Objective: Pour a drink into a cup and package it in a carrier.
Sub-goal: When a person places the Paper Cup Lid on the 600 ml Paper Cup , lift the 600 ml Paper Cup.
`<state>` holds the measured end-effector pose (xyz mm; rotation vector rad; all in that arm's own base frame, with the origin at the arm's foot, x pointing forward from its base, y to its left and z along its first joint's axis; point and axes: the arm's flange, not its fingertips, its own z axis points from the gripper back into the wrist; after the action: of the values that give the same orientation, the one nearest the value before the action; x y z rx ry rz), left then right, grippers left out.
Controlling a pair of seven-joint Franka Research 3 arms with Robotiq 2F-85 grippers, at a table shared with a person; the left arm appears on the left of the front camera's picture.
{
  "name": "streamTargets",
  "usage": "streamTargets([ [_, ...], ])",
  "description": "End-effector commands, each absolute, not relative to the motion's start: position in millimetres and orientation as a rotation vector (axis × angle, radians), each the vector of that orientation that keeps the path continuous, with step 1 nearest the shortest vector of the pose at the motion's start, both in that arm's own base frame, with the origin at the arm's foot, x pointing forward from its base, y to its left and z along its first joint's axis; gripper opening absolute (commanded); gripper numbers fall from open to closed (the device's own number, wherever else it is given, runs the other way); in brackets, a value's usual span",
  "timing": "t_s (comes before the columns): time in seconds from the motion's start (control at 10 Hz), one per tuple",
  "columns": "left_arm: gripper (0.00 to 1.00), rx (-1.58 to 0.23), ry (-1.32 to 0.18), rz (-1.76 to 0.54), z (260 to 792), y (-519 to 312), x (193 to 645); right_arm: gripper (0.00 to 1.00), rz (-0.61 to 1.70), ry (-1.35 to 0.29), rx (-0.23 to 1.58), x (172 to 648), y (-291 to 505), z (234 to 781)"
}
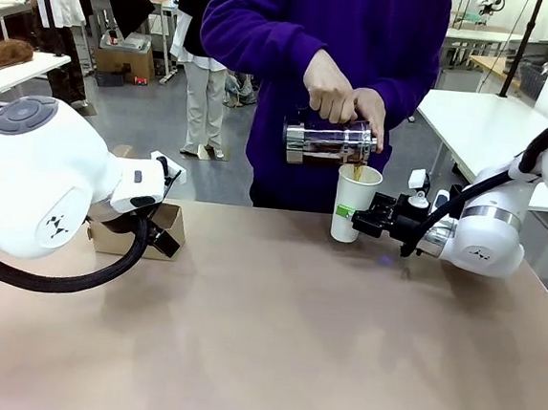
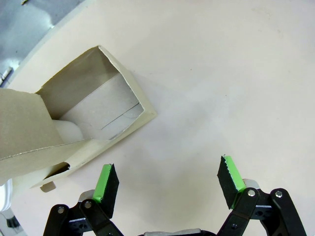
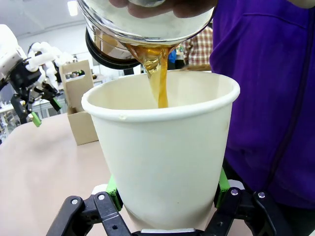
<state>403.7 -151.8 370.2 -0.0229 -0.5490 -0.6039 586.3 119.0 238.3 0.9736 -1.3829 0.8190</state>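
Drink (image 3: 158,73) runs from the carafe (image 1: 329,141) into the cup (image 1: 347,204) in the front view; the person's 2 hands (image 1: 345,100) pour, so we judge step 1, the filling, is in hand. The cup stands upright near the table's far edge.

In the left wrist view, the left gripper (image 2: 167,179) has its 2 fingers wide apart, with nothing between, beside the carrier (image 2: 133,123).

In the right wrist view, the right gripper (image 3: 168,189) holds the cup between 2 pads. Next, we should keep it steady until pouring ends, then bring it to the carrier.
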Motion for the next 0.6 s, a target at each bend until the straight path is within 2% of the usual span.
streamTargets([
  [0.0,1.00,-0.025,-0.550,-0.605,370.6,-151.8,403.5,0.80,0.819,-1.388,0.974,583.7,119.4,243.7],
  [0.5,1.00,-0.025,-0.550,-0.605,370.6,-151.8,403.5,0.80,0.819,-1.388,0.974,583.7,119.4,243.7],
])
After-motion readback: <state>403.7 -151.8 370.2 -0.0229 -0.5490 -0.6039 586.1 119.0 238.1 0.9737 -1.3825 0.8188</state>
